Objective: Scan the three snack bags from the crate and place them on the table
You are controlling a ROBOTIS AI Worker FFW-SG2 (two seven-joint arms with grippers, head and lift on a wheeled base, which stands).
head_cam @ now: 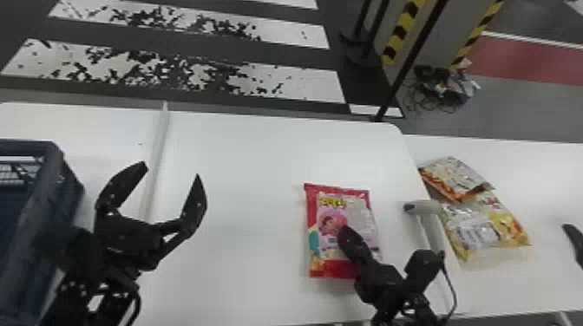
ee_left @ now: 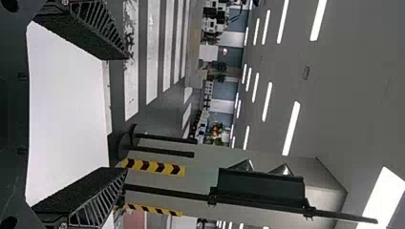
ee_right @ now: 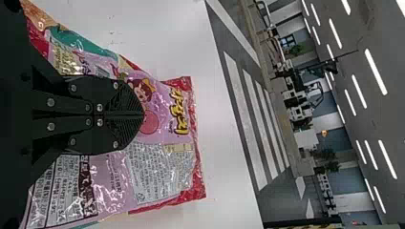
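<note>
A grey floor (head_cam: 260, 112) with white painted stripes spread along the far side. Nearer lay the main white bench (head_cam: 243, 173), crossed near to far by a pale strip (head_cam: 157, 164) on its left, and 1 more white bench surface (head_cam: 538, 186) adjoined it on the right. The dark blue crate (head_cam: 45, 182) stood at the left, cut off by the head view's edge. Just right of the crate, above the bench, was the left end effector (head_cam: 171, 170), its 2 fingers spread well apart. The right end effector (head_cam: 343, 232) was over the red snack bag (head_cam: 338, 216), and in the right wrist view the 2 fingers of this end effector (ee_right: 143, 114) were pressed together in front of the printed face; whether they touched the bag, I could not tell. That red bag lay on the main bench, toward its right side. Farther right, on the adjoining surface, were the other 2 snack bags: the yellow snack bag (head_cam: 499, 225), and the orange-edged snack bag (head_cam: 455, 173) overlapping its far end. A pale scanner (head_cam: 427, 207) sat between the red bag and the yellow one, its head just beside the yellow one.
</note>
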